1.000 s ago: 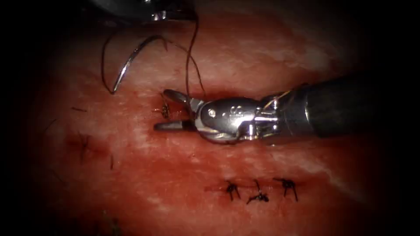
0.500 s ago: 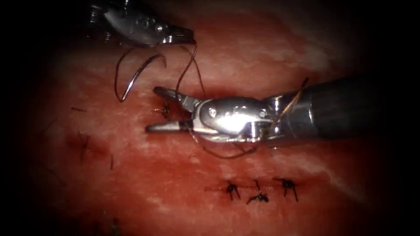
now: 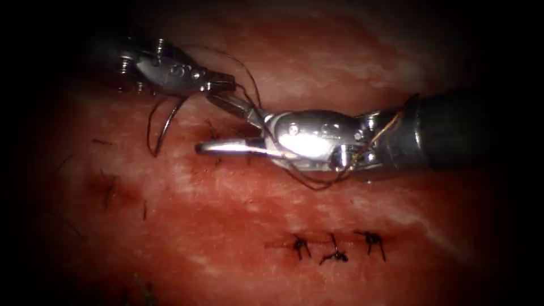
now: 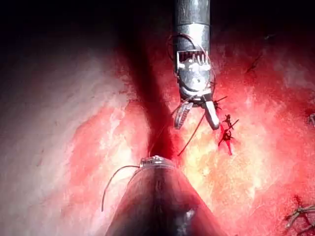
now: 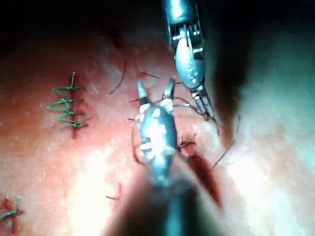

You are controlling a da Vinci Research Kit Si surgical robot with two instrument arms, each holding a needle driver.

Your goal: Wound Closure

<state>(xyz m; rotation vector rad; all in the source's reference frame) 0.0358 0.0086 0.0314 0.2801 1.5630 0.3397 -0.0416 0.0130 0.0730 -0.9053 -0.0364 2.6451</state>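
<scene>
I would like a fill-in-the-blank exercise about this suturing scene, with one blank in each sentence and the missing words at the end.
1. The jaws of the right tool stand ___ and hold nothing.
2. The thread loops around the right tool and is held by the ___ tool.
3. The needle, out of the tissue near the left tool, is held by ___ tool.
4. Below the right tool in the endoscope view there is a row of ___ finished stitches.

Missing words: open; left; neither; three.

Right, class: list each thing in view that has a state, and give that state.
Left pincer: shut on thread.
Right pincer: open, holding nothing, thread looped round it.
Needle: out of the tissue, held by neither pincer.
Three lower stitches: tied.
</scene>
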